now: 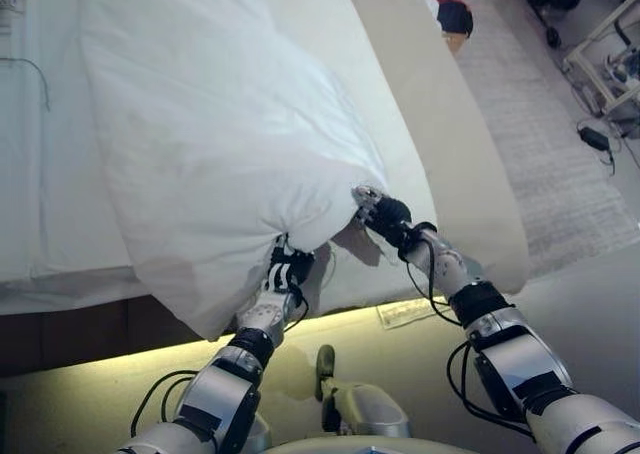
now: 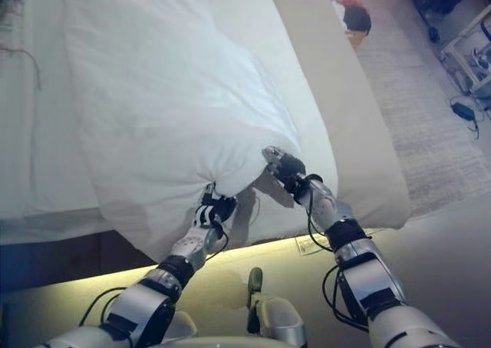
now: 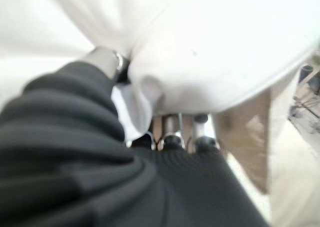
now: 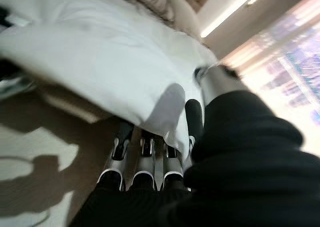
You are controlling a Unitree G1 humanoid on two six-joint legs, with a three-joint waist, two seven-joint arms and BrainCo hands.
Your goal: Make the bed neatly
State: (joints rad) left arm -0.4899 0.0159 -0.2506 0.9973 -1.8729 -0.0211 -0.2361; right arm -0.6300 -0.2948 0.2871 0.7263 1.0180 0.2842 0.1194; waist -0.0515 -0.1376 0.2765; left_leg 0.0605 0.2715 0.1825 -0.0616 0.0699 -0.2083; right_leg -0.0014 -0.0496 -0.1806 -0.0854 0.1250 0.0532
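Observation:
A white duvet (image 1: 210,124) lies along the bed (image 1: 440,124), its near end bunched and lifted off the mattress. My left hand (image 1: 287,270) grips the near edge from below, fingers and thumb (image 3: 107,62) pinching the cloth (image 3: 210,57). My right hand (image 1: 375,211) holds the near right corner; in the right wrist view its fingers (image 4: 145,157) lie under the duvet (image 4: 100,62) and the thumb (image 4: 212,79) presses on top. Both hands hold the duvet above the bed's near long side.
The beige throw (image 1: 490,224) runs along the right side. A grey rug (image 1: 540,144) covers the floor to the right, with a white rack (image 1: 610,64), a black adapter (image 1: 595,137) and a basket of clothes (image 1: 452,19). A lit strip (image 1: 150,359) runs under the bed's near long side.

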